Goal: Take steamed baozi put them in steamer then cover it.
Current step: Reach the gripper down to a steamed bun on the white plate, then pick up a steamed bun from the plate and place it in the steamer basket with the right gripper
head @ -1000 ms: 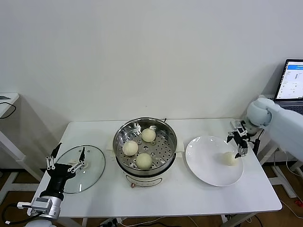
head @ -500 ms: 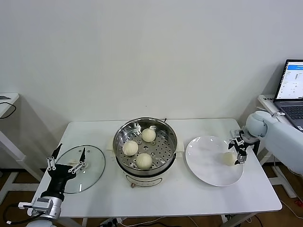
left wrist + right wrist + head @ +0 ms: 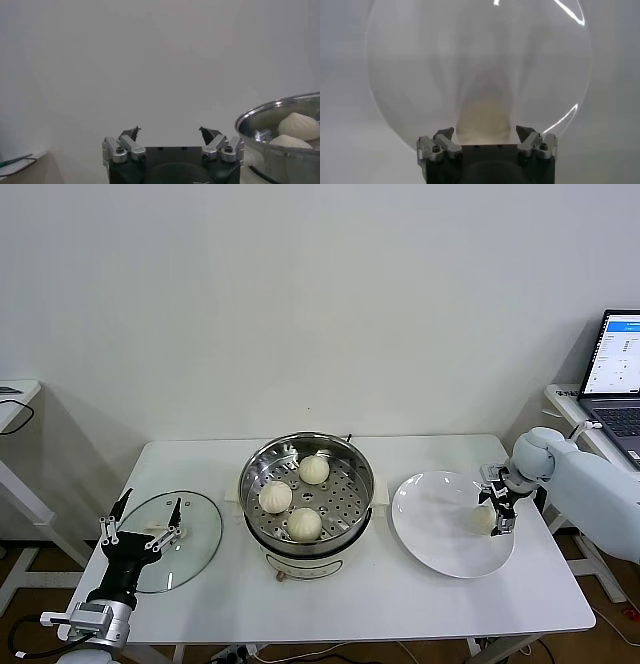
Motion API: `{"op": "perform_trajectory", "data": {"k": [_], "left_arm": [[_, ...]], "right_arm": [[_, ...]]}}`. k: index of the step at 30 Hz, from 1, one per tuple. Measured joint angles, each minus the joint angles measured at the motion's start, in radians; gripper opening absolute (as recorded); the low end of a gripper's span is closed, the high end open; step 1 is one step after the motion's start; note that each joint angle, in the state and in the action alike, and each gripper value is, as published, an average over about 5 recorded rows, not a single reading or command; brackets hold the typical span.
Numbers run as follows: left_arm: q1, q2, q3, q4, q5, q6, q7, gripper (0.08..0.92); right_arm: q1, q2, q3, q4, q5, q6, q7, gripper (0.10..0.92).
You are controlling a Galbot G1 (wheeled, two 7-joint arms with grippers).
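The steel steamer [image 3: 260, 469] stands mid-table on its cream pot base and holds three baozi [image 3: 314, 469], [image 3: 274, 496], [image 3: 304, 524]. A fourth baozi [image 3: 483, 519] lies on the right side of the white plate [image 3: 430, 529]. My right gripper [image 3: 497, 506] is open and straddles this baozi, fingers on either side; in the right wrist view the baozi [image 3: 483, 121] sits between the open fingertips [image 3: 485, 134] with gaps both sides. My left gripper [image 3: 140, 524] is open and parked over the glass lid [image 3: 195, 534] at the table's left; its wrist view [image 3: 170, 134] shows the steamer rim [image 3: 265, 114].
An open laptop [image 3: 618, 369] stands on a side table at the far right. The table's front edge runs close below the plate and lid. A grey table corner [image 3: 15, 394] shows at far left.
My right gripper has come down and slightly toward the plate's middle, from above the plate's right rim to around the baozi. The left arm has not moved.
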Motion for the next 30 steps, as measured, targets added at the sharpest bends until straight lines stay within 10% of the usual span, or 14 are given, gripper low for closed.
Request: {"op": "perform_trajectory", "data": {"k": [30], "left_arm": [[-0.005, 0.005, 0.007, -0.006, -0.002, 0.0, -0.005, 0.823]], "right_arm": [[0.264, -0.114, -0.236, 0.222, 0.218, -0.112, -0.041, 0.73]]}}
